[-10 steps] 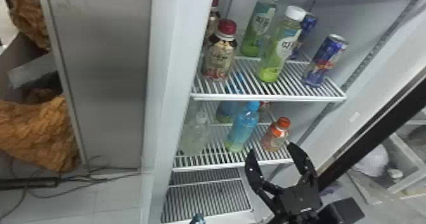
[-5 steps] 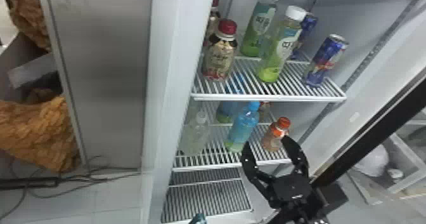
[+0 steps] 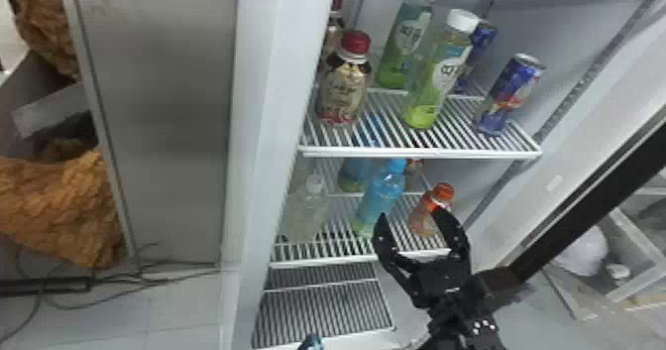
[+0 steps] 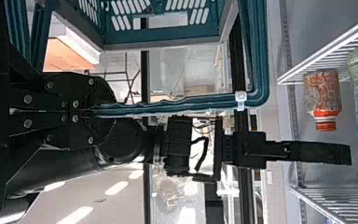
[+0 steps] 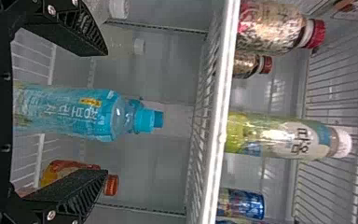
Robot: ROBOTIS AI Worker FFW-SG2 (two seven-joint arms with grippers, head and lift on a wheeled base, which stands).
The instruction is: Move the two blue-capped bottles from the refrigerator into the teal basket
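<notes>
The blue-capped bottles (image 3: 380,198) are in the refrigerator (image 3: 262,126), on its middle shelf (image 3: 322,261): one near that shelf's front edge, the other behind it, its cap hard to make out in the head view. Above the middle shelf is the upper shelf (image 3: 421,152); below it lies a dark grate (image 3: 322,314).

The left wrist view shows the teal basket (image 4: 161,35), outside the refrigerator, away from the middle shelf. There the left gripper (image 4: 91,112) has its fingers closed on the basket's handle (image 4: 168,108).

The right gripper (image 3: 410,216) is just in front of the middle shelf, fingers spread and holding nothing. In the right wrist view, one blue-capped bottle lines up with the gap between them, and its label and small yellow patch can be seen.

On the middle shelf, a clear white-capped bottle (image 3: 308,207) stands left of the blue-capped ones, a smaller orange-capped bottle (image 3: 425,215) right of them. Above the middle shelf, the head view shows red-capped and white-capped bottles, then blue cans (image 3: 510,96).
</notes>
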